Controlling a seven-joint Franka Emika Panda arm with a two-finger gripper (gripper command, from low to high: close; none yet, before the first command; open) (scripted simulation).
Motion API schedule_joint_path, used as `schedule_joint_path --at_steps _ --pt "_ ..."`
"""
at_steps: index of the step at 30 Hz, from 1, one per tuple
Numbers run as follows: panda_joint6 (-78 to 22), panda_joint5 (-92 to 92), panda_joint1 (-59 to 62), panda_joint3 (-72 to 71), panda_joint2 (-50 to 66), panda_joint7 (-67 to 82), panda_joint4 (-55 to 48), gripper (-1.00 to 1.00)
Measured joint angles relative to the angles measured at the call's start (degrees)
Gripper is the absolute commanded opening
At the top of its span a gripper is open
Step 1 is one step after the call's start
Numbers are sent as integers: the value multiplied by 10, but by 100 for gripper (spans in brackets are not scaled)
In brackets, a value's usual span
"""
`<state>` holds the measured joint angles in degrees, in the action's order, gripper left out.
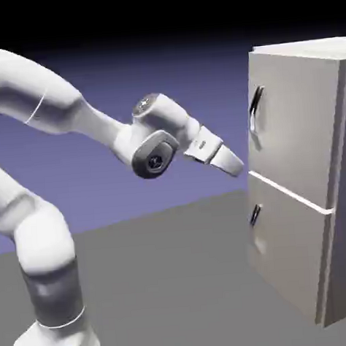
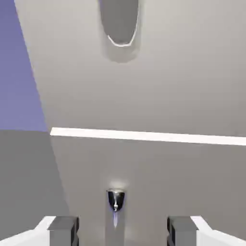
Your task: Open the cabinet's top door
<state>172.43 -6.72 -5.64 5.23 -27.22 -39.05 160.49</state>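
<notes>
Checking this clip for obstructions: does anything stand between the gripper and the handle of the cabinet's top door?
Nothing visible does. The gripper stands open, short of the cabinet, and only bare air shows between it and the top door's handle, which sits higher up.

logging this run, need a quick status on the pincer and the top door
pincer open and empty, short of the cabinet; top door shut, its handle ungripped; nothing seen in the way
</notes>
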Motion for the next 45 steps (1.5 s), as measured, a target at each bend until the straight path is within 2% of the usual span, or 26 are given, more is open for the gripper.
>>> schedule_joint_path --at_steps 45 --pt "-263 -1121 -826 873 907 568 -85 0"
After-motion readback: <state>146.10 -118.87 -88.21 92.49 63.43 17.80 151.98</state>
